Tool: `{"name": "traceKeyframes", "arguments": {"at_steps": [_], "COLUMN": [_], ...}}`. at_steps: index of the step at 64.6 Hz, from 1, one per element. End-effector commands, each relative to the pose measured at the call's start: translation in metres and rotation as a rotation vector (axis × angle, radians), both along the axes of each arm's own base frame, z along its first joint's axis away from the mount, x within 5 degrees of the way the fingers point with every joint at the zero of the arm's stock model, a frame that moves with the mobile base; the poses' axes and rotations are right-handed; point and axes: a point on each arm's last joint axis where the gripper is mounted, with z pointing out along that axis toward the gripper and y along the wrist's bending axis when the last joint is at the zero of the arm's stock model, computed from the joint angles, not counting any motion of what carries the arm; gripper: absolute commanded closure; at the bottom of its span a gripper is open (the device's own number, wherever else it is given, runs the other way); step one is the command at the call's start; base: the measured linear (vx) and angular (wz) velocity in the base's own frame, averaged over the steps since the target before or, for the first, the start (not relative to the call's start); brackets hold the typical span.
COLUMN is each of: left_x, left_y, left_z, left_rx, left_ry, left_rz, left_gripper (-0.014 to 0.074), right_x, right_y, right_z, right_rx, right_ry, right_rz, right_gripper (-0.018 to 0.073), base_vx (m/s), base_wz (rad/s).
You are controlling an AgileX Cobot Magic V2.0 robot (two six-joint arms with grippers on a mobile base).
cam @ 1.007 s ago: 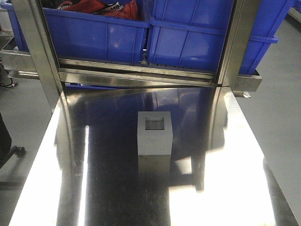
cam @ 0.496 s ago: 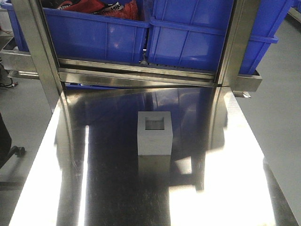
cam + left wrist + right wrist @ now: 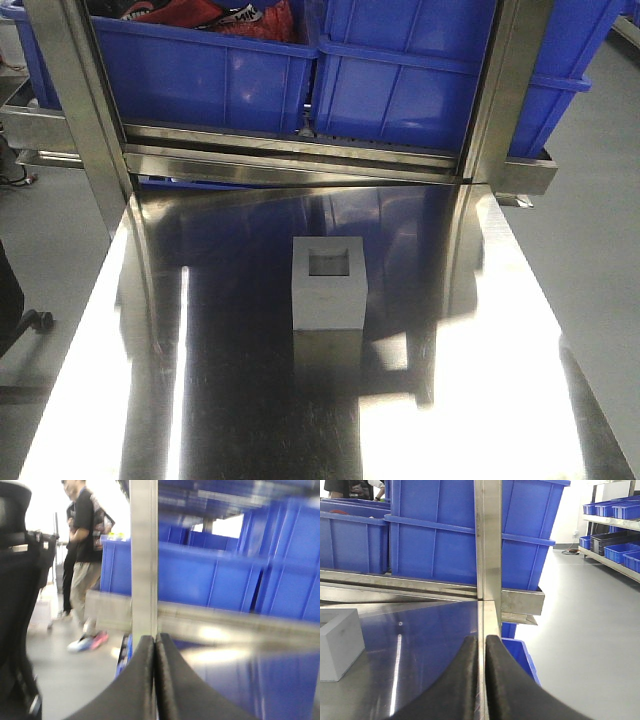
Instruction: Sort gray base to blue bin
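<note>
The matte gray cube-shaped base (image 3: 329, 283) sits mid-way across the shiny steel table (image 3: 480, 380). It lies left of the right gripper (image 3: 481, 640), which is closed and empty. The left gripper (image 3: 155, 639) is likewise closed and empty.

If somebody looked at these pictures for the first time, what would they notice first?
Probably the gray base, standing alone in the middle of the shiny metal table with its square hole facing up. Behind it, big blue bins fill the rack at the table's far end.
</note>
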Motion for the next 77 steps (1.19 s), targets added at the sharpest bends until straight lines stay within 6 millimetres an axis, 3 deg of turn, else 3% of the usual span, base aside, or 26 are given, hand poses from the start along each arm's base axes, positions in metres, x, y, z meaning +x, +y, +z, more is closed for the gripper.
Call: {"name": "traceKeyframes", "arguments": {"at_steps": [1,14,24,32,38,51,57,77], "left_x": [-0.004,0.022,0.048,0.051,0.051,0.051,0.051,0.054], "left_y": [-0.001,0.000,0.001,0.001,0.000,-0.002,-0.002,-0.003], "left_z": [0.047,0.100,0.111,0.111,0.111,0.111,0.111,0.123], "left_rx": [0.020,0.126,0.123,0.122,0.111,0.035,0.017,0.022], "left_ry": [-0.090,0.199,0.298,0.307,0.305,0.303,0.302,0.265], "left_rz": [-0.005,-0.008,-0.015,-0.016,-0.019,-0.042,-0.048,-0.056], "left_gripper": [0.0602,0.0602,0.0602,0.0571,0.0473,0.0031,-0.0127,-0.0085], "right_x": [-0.001,-0.001,-0.001,-0.001,-0.001,-0.001,-0.001,-0.001], "right_y": [0.000,0.000,0.000,0.000,0.000,0.000,0.000,0.000], "right_z": [0.007,0.007,0.007,0.007,0.007,0.007,0.007,0.007], "right_rx": [-0.012,-0.012,-0.012,-0.012,-0.012,-0.012,-0.012,-0.012], "right_ry": [-0.081,-0.081,-0.081,-0.081,-0.081,-0.081,-0.081,-0.081], "right_rz": [-0.003,-0.003,-0.003,-0.003,-0.003,-0.003,-0.003,-0.003], "right_gripper": [0.0564,0.0564,0.0564,0.0564,0.0564,0.0564,0.0564,0.0564], "base_vx": [0.00,0.00,0.00,0.00,0.00,0.00,0.00,0.00], "base_wz": [0.00,0.00,0.00,0.00,0.00,0.00,0.00,0.00]}}
